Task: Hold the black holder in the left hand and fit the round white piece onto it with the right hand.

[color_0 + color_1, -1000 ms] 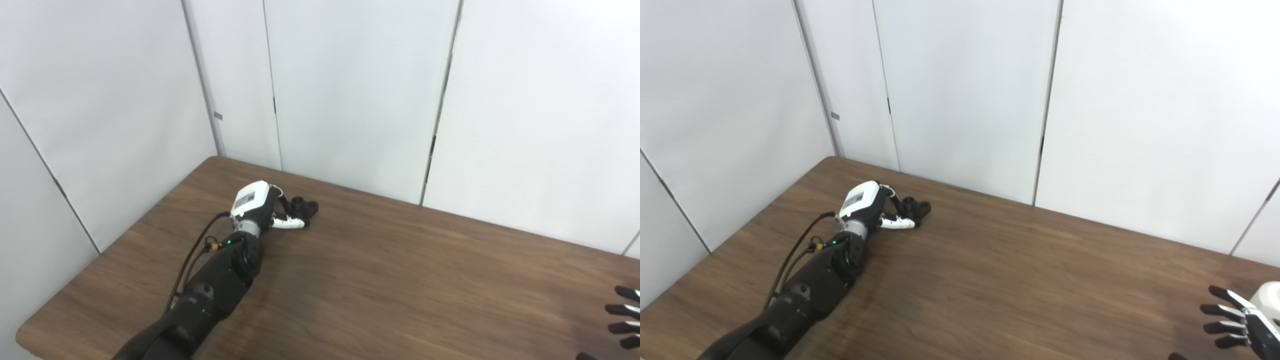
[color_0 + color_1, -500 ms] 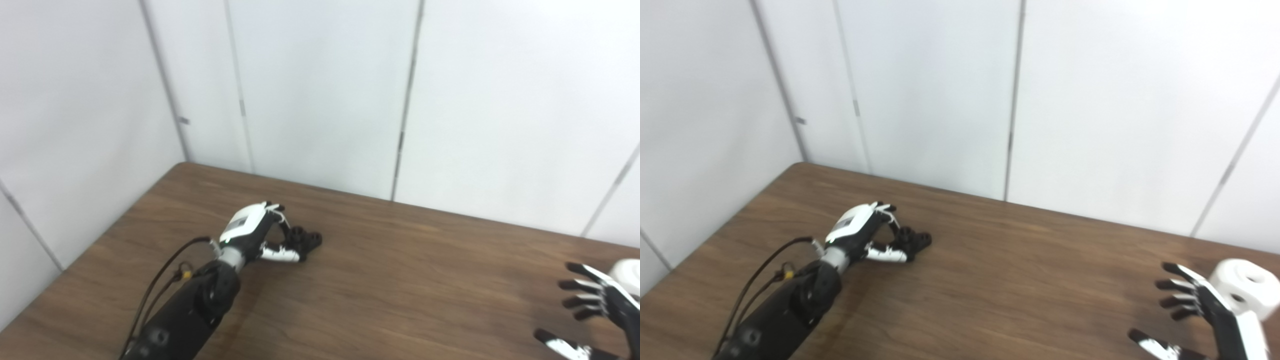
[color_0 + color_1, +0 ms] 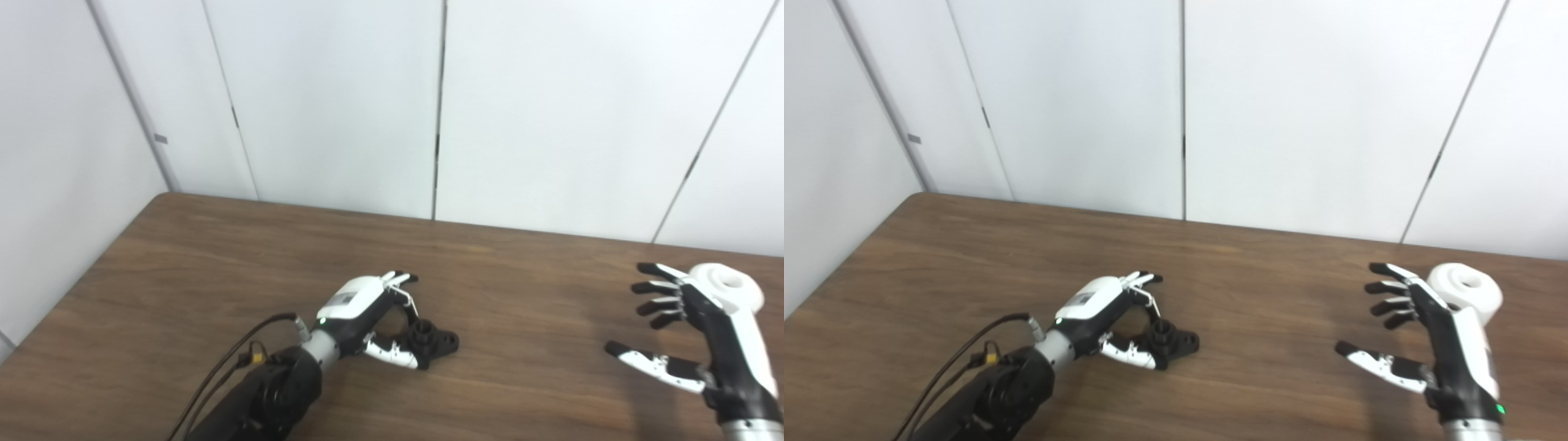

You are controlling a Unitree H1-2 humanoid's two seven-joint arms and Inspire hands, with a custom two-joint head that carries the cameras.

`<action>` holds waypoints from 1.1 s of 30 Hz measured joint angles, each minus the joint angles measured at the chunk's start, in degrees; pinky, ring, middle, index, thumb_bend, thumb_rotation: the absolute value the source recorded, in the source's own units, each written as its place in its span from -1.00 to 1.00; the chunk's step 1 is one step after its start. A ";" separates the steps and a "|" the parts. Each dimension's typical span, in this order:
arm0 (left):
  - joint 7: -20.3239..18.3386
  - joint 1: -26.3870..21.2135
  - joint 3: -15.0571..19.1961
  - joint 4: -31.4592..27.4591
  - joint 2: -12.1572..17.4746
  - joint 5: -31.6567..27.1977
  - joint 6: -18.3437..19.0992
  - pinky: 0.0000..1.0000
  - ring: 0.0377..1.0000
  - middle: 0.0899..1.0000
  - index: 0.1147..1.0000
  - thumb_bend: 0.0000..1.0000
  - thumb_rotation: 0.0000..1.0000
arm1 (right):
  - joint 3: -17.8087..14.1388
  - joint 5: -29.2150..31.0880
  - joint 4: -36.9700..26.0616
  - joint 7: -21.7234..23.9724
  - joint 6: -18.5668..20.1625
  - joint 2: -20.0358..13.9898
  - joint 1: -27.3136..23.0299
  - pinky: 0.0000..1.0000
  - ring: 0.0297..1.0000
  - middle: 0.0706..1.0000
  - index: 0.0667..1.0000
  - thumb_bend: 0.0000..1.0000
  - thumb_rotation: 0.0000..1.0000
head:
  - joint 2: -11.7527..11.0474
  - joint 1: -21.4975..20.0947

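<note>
A small black holder (image 3: 1168, 340) is held at a brown wooden table (image 3: 1262, 294), left of centre and toward the near edge. It looks like a flat plate with an upright round post on top; it appears to be rigid moulded plastic, probably light, stiff and not fragile, with the post as the part that must stay clear for fitting. The left hand (image 3: 1102, 318) holds it, thumb (image 3: 1127, 354) touching or just under its near side and the other fingers (image 3: 1142, 283) arched over and behind it. They are curled around the holder, which has moved along with the hand, but whether it is lifted off the table cannot be told. A firm hold on the flat plate edges seems the sensible grasp. Well apart, at the far right, stands the round white piece (image 3: 1465, 293), a squat cylinder with a hole down its centre, likely smooth, hard and light, perhaps a little slippery, best taken around its curved side. The right hand (image 3: 1427, 334) hovers just in front of it, fingers spread wide, holding nothing. Plain white wall panels (image 3: 1182, 104) stand behind the table.
</note>
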 measured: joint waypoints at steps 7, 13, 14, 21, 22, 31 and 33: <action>3.35 -2.04 -3.05 5.93 -2.58 1.96 -7.25 0.87 1.00 0.88 -0.17 0.05 -0.87 | 0.40 -0.71 -1.09 0.14 1.52 0.23 -0.17 -0.10 0.10 0.31 0.52 0.14 -0.66 | 0.53 -4.40; 3.44 -4.54 -5.76 8.24 -2.83 2.55 -9.36 0.90 1.00 0.88 -0.16 0.05 -0.87 | 0.97 -1.74 -1.84 0.21 2.19 0.45 -0.35 -0.10 0.10 0.30 0.50 0.14 -0.69 | 0.79 -8.35; 3.44 -4.75 -6.01 8.54 -2.83 2.56 -9.64 0.88 1.00 0.88 -0.16 0.05 -0.87 | 1.00 -1.96 -2.17 0.29 2.54 0.49 -0.36 -0.10 0.11 0.31 0.49 0.15 -0.70 | 0.71 -9.49; 4.57 -5.29 -6.75 10.42 -2.07 3.17 -12.70 0.80 0.98 0.84 -0.16 0.05 -0.87 | 2.27 -9.36 -4.90 4.08 8.84 -1.19 -2.22 0.08 0.33 0.46 0.51 0.38 -0.52 | -1.84 -23.20; 4.84 -5.31 -6.78 10.71 -1.83 3.17 -13.50 0.79 0.98 0.83 -0.16 0.05 -0.87 | 2.60 -11.49 -5.80 5.47 10.66 -1.98 -2.77 0.10 0.36 0.48 0.52 0.40 -0.50 | -2.45 -25.65; 4.44 -5.41 -6.81 10.79 1.19 2.74 -18.54 0.68 0.88 0.78 -0.16 0.05 -0.89 | 5.63 -35.41 -8.96 22.33 29.01 -8.03 -13.71 0.65 0.76 0.80 0.67 0.58 -0.33 | -9.22 -41.48; 4.40 -5.40 -6.81 11.05 1.66 2.44 -19.69 0.68 0.87 0.76 -0.16 0.05 -0.89 | 5.71 -40.96 -8.13 26.02 30.11 -8.73 -16.21 0.81 0.86 0.88 0.71 0.66 -0.31 | -9.58 -42.11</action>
